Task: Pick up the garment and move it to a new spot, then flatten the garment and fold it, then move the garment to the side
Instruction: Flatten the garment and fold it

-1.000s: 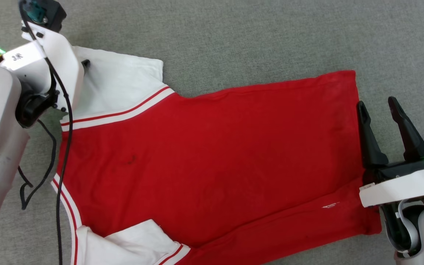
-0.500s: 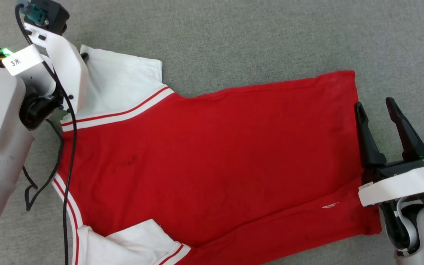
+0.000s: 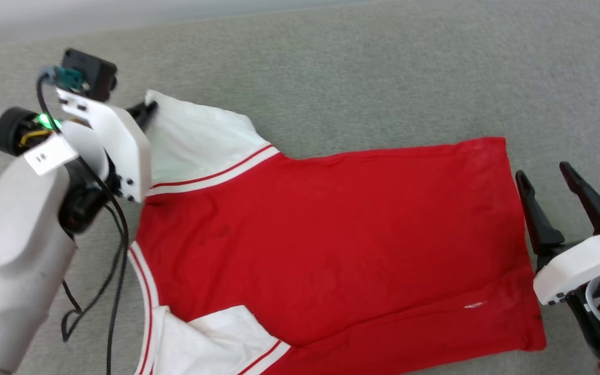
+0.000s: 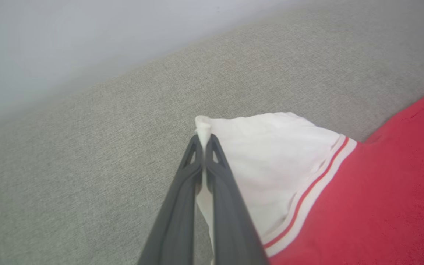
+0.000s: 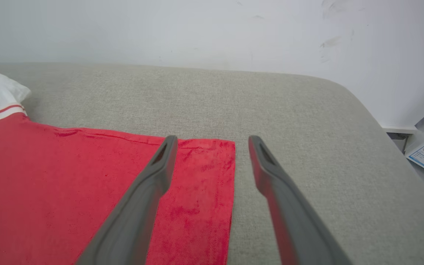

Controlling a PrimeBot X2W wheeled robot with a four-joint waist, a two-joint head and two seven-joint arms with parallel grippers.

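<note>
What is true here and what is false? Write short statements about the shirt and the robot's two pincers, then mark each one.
1. The left pincer is shut on the white sleeve of the red jersey T-shirt. True.
2. The right pincer grips the shirt's red hem. False: its jaws stand open by the hem and hold nothing.
3. The T-shirt lies on a grey fabric surface. True.
4. The T-shirt is rolled into a ball. False: it lies spread out, largely flat.
</note>
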